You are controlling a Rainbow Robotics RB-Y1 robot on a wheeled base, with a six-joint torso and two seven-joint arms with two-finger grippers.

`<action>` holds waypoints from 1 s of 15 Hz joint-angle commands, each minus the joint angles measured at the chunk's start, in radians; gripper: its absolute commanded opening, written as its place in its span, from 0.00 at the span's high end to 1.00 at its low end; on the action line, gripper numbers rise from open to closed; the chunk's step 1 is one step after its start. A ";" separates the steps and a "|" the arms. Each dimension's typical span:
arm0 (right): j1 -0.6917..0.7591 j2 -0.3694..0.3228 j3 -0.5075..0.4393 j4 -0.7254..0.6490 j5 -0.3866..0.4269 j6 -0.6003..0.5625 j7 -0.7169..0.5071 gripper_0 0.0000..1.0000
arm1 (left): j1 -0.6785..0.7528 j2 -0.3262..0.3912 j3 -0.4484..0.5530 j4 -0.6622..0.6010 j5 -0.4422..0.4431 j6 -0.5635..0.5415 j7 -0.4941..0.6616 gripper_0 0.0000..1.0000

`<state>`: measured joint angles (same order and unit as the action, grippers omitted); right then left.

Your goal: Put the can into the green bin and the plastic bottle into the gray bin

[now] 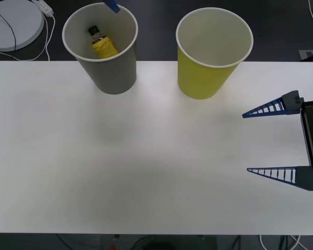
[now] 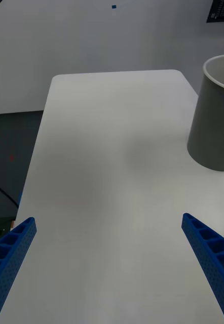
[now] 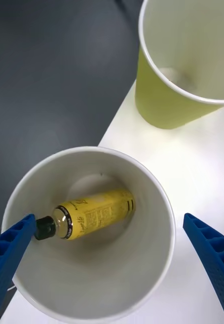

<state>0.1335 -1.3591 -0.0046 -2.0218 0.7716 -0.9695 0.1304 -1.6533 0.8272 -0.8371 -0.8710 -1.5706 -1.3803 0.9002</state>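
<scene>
Plastic bottle [image 3: 94,216] lies inside the gray bin [image 1: 107,73], left gripper [image 3: 112,263] wide open and empty above it, right gripper [image 1: 263,143] open and idle at right; green bin [image 1: 211,67] looks empty.

The gray bin [image 1: 107,57], seen below and between the left gripper's [image 3: 112,263] spread jaws, looks like matt paper, with a smooth white inside and a rolled rim. Inside it lies the plastic bottle [image 3: 94,214], its yellow body glossy, its cap black and finely ribbed. Beyond those jaws the green bin [image 3: 173,96] shows the same matt paper, yellow-green outside and white within. The bench [image 1: 146,172] is white, smooth and matt, with soft shadows. The right gripper [image 1: 246,141] has blue fingers [image 2: 211,258] of ribbed plastic with a fine dotted texture.
</scene>
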 commanded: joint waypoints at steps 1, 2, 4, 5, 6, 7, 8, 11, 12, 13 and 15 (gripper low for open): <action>0.000 0.000 0.000 0.000 0.000 0.000 0.000 0.00 | 0.064 0.107 0.000 -0.152 0.050 0.001 -0.001 0.00; 0.000 0.000 0.000 0.000 0.000 0.000 0.000 0.00 | 0.081 0.136 0.000 -0.195 0.057 0.001 -0.003 0.00; 0.000 0.000 0.000 0.000 0.000 0.000 0.000 0.00 | 0.133 0.231 0.000 -0.327 0.081 0.010 -0.003 0.00; 0.000 0.000 0.000 0.000 0.000 0.000 0.000 0.00 | 0.152 0.267 0.000 -0.376 0.092 0.015 -0.006 0.00; 0.000 0.000 0.000 0.000 0.000 0.000 0.000 0.00 | 0.173 0.308 0.000 -0.431 0.101 0.026 -0.007 0.00; 0.000 0.000 0.000 0.000 0.000 0.000 0.000 0.00 | 0.196 0.346 0.000 -0.482 0.110 0.040 -0.009 0.00; 0.000 0.000 0.000 0.000 0.000 0.000 0.000 0.00 | 0.211 0.372 0.000 -0.505 0.129 0.050 -0.010 0.00; 0.000 0.000 0.000 0.000 0.000 0.000 0.000 0.00 | 0.288 0.460 0.001 -0.568 0.242 0.113 -0.069 0.00; 0.000 0.000 0.000 0.000 0.000 0.000 0.000 0.00 | 0.320 0.486 0.003 -0.574 0.297 0.139 -0.104 0.00; 0.000 0.000 0.000 0.000 0.000 0.000 0.000 0.00 | 0.357 0.509 0.001 -0.576 0.371 0.162 -0.142 0.00; 0.000 0.000 0.000 0.000 0.000 0.000 0.000 0.00 | 0.420 0.546 0.003 -0.577 0.469 0.191 -0.239 0.00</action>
<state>0.1335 -1.3591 -0.0046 -2.0218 0.7716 -0.9695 0.1304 -1.2688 1.3516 -0.8350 -1.4478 -1.1571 -1.2056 0.7213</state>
